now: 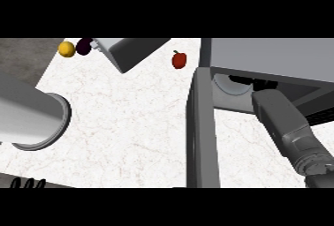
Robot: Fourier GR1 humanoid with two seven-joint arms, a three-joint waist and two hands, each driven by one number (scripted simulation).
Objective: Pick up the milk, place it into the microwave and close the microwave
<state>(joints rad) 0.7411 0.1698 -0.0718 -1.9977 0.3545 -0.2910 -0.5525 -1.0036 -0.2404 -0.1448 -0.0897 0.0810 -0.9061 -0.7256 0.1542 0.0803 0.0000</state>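
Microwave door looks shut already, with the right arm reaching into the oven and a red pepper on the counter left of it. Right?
Not quite: the microwave door stands open, swung out toward the camera in the head view. The right forearm does reach into the microwave, and the red pepper lies on the counter left of it.

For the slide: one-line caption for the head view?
Right forearm reaches into the open grey microwave; its door stands open.

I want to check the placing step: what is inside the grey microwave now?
The robot's grey right forearm reaches into the grey microwave past its open door. A pale round plate shows inside. The right hand and any milk are hidden in the dark cavity.
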